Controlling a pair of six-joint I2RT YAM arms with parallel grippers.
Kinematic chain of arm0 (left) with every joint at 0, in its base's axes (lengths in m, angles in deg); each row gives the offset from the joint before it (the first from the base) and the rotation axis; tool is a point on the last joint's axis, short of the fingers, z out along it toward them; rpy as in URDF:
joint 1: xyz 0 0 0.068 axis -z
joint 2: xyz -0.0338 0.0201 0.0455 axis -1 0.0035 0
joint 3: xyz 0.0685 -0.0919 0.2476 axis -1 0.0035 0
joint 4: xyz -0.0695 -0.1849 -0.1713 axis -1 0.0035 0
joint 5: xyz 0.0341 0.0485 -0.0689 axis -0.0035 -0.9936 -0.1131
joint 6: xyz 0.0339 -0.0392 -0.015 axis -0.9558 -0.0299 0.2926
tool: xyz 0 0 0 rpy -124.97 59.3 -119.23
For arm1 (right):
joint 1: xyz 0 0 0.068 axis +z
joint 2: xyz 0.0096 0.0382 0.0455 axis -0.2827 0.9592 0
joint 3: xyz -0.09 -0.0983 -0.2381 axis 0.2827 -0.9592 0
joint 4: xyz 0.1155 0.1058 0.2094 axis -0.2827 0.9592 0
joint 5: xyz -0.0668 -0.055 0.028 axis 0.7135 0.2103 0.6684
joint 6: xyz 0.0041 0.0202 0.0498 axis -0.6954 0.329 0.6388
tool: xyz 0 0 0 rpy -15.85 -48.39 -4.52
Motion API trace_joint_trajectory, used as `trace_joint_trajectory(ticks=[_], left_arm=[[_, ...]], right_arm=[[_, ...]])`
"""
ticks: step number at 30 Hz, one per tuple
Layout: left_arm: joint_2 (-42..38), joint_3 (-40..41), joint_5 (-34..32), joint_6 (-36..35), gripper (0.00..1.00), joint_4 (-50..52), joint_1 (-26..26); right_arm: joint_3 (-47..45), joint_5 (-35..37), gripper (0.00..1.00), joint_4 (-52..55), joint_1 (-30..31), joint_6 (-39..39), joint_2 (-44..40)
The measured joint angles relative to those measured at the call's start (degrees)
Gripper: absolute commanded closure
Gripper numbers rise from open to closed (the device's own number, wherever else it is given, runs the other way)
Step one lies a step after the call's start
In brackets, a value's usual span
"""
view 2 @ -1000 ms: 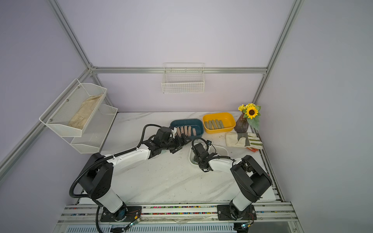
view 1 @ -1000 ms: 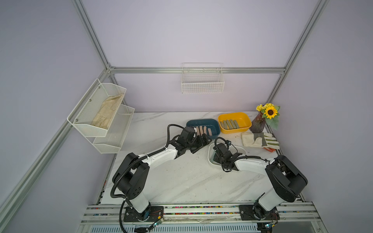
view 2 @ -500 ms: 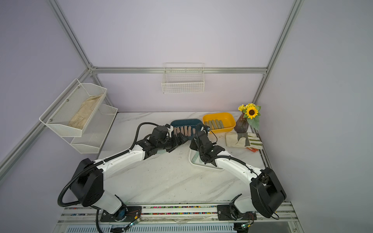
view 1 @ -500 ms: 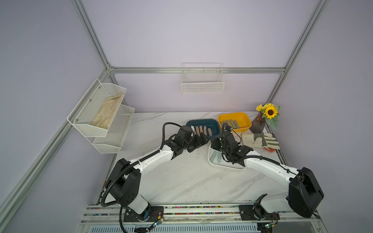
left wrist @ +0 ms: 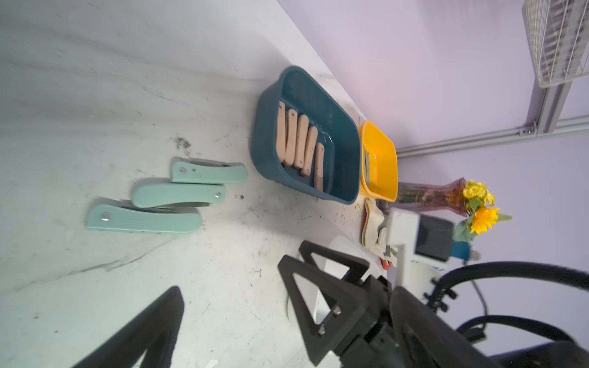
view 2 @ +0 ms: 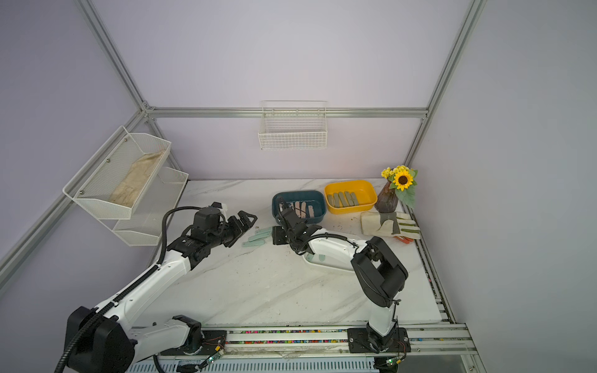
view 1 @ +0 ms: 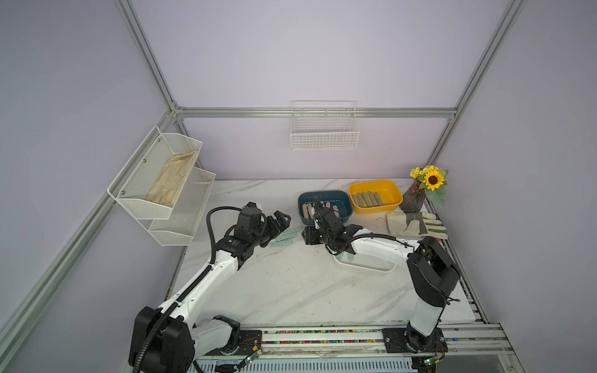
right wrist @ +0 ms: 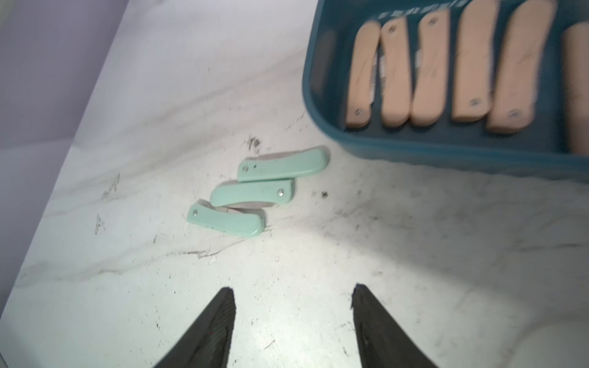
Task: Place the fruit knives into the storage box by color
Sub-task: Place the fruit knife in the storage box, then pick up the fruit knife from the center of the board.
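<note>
Seen from above, a white marble surface (view 1: pixel 290 290) with two robot arms reaching in from the 6 o'clock edge.

Three mint green fruit knives (view 1: pixel 286 237), folded, lie side by side on the bare surface just past its centre toward 12 o'clock. In the right wrist view the three mint green fruit knives (right wrist: pixel 255 194) sit staggered, each touching or overlapping its neighbour.

The left pincer (view 1: pixel 281 222) hovers at their 9 o'clock, jaws spread wide and empty. The right pincer (view 1: pixel 308 235) is at their 3 o'clock; the right wrist view shows its jaws parted with nothing between them.

At 1 o'clock from the mint knives stands a teal box (view 1: pixel 323 193) holding a row of peach pink knives (left wrist: pixel 299 143). At that box's 3 o'clock, just beside it, a yellow box (view 1: pixel 374 182) holds olive grey-green knives (view 1: pixel 368 198).

At 4 o'clock from the loose knives, a white tray (view 1: pixel 365 269), partly hidden under the right arm, holds two more mint knives (view 1: pixel 347 256).

A striped glove (view 1: pixel 410 222) and a vase of sunflowers (view 1: pixel 413 197) sit at the surface's 2 o'clock edge.
</note>
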Motion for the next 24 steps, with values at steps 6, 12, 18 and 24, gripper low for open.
trace_joint_trajectory(ticks=[6,12,18,24], left_arm=[[-4.3,0.3,-0.3,-2.2,0.0,2.3,-5.5],[-4.3,0.3,0.2,-3.4,0.0,3.8,-7.2],[-4.3,0.3,0.2,-3.9,0.0,4.6,-7.3],[-4.3,0.3,0.2,-4.2,0.0,4.7,-7.6]], right_arm=[[2.7,-2.2,0.34,-1.2,0.9,-0.4,8.1],[5.8,-3.5,0.33,-4.1,1.0,-0.1,12.1],[9.3,-5.2,0.33,-7.6,1.0,0.1,15.7],[11.6,-7.6,0.36,-10.3,1.2,0.1,18.2]])
